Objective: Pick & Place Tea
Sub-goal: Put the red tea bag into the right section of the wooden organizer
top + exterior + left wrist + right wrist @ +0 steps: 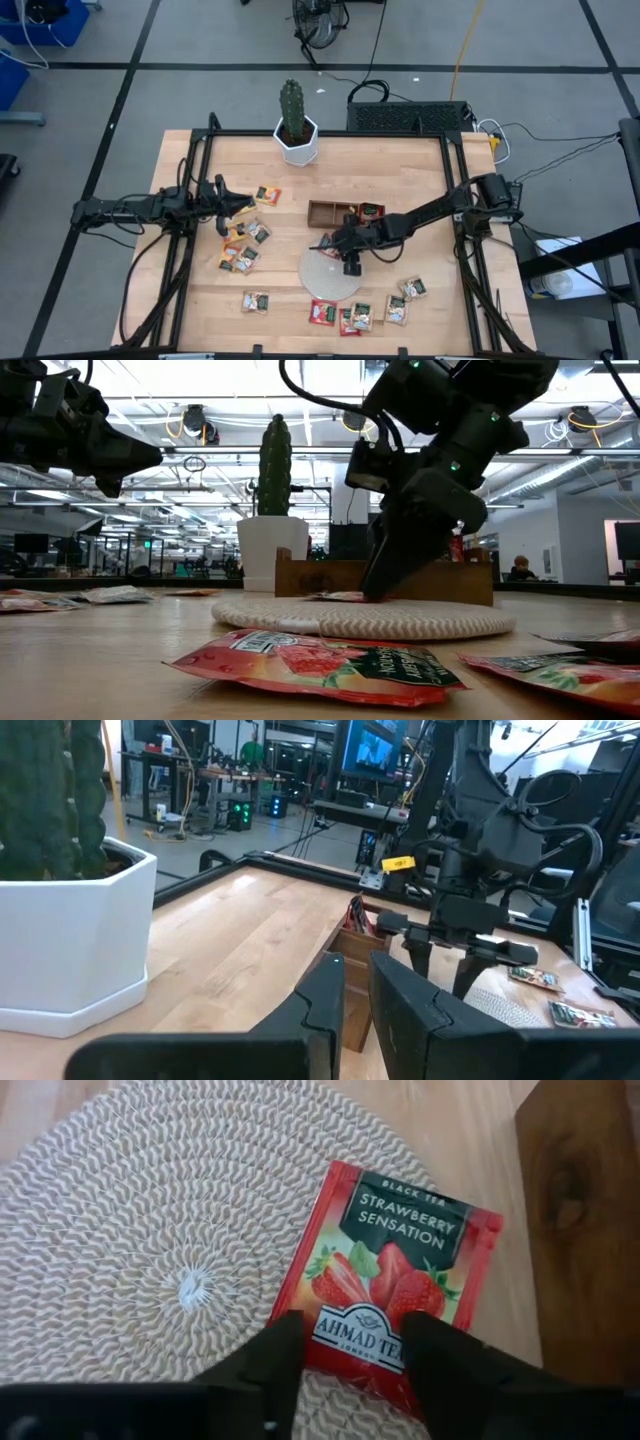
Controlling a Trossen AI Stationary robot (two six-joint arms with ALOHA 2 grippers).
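You can't read the scattered sachets' print from above — too small — and the wooden tray runs off the wrist view's edge.

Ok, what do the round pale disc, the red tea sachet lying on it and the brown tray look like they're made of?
The round pale woven disc looks like coiled cord or straw, matte, going by its spiral braid. The red strawberry tea sachet seems glossy printed paper or foil: it shows crisp print and a sealed edge. The brown three-compartment tray appears to be dark wood with visible grain.

Bright overhead ceiling lights, soft shadows, blurred low-view foreground
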